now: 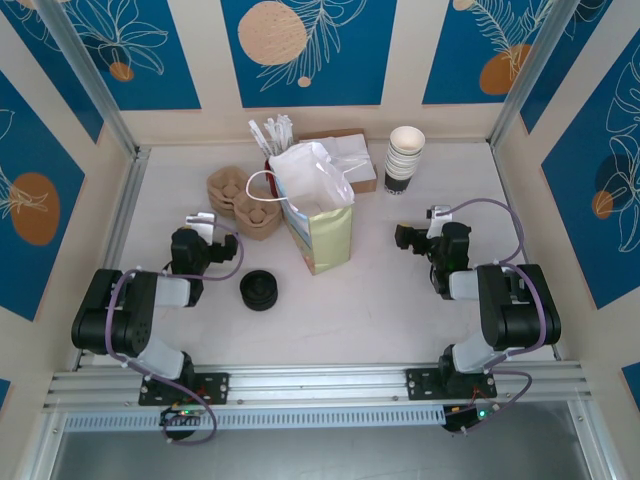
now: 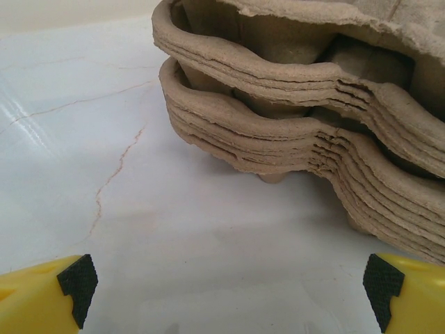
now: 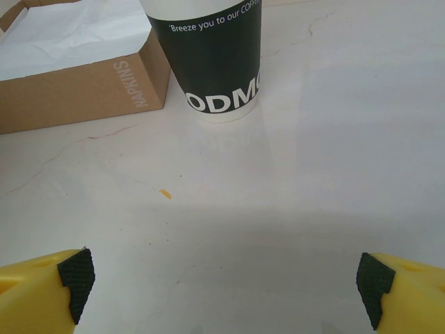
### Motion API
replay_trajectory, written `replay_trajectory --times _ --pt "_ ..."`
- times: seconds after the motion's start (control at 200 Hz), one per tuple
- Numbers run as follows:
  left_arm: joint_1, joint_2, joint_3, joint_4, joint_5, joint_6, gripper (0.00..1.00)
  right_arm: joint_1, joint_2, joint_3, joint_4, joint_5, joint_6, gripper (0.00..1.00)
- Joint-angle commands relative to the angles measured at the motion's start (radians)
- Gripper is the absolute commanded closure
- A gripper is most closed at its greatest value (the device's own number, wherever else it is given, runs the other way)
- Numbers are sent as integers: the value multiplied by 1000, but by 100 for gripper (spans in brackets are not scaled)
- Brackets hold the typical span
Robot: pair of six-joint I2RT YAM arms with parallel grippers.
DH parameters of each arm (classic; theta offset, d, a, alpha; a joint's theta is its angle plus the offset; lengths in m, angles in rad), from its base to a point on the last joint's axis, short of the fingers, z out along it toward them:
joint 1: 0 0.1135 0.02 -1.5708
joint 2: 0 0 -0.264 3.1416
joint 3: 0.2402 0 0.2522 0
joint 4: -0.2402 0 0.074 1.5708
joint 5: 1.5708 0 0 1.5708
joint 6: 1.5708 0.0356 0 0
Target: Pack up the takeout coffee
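Note:
The takeout coffee is out of view. My left gripper [image 1: 200, 228] [image 2: 229, 292] stands open low over the table, its yellow fingers [image 2: 49, 296] wide apart with nothing between them, facing a stack of brown pulp cup carriers [image 2: 299, 118] [image 1: 240, 203]. On the other side my right gripper [image 1: 412, 236] [image 3: 226, 289] is open too and empty, pointed at the dark bottom band of a stack of white paper cups [image 3: 212, 62] [image 1: 405, 158]. A pile of black lids [image 1: 260, 290] lies near the left arm.
An open white and pale green paper bag [image 1: 318, 210] stands upright at mid-table between the arms. Behind it sit a brown napkin box [image 1: 345, 160] [image 3: 83, 83] and a holder of white stirrers [image 1: 272, 135]. Metal rails [image 1: 118, 215] border the white table.

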Motion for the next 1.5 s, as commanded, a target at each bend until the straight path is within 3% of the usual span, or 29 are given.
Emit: replay_trajectory --times 0.0,0.1,0.185,0.3,0.455,0.545,0.675,0.805,0.985,1.375,1.495 --pt "18 -11 14 6 19 14 0 -10 -14 17 18 -3 -14 1" --pt "6 -113 82 -202 19 25 0 -43 -67 28 -48 -12 28 1" --pt "-12 -243 142 -413 -56 -18 0 -52 -144 36 -139 6 39 1" --pt "-39 -411 250 -710 -190 -105 1 -71 -246 155 -476 94 116 1" --pt "-40 -543 448 -1117 -347 -320 0 -130 -312 347 -868 89 293 1" --pt "-38 -576 560 -1330 -362 -445 1 -163 -298 503 -1080 31 399 1" --pt "-38 -605 678 -1572 -307 -513 1 -173 -210 760 -1338 -94 472 1" --pt "-38 -694 693 -1640 -212 -501 0 -147 -69 1024 -1502 -202 464 1" --pt "-38 -814 669 -1656 -99 -516 1 -93 112 1340 -1657 -169 446 6" --pt "-38 -777 738 -1744 -27 -470 1 -40 413 1725 -1786 -56 421 37" --pt "-39 -749 739 -1738 -25 -476 1 -38 477 1792 -1800 -45 424 41"
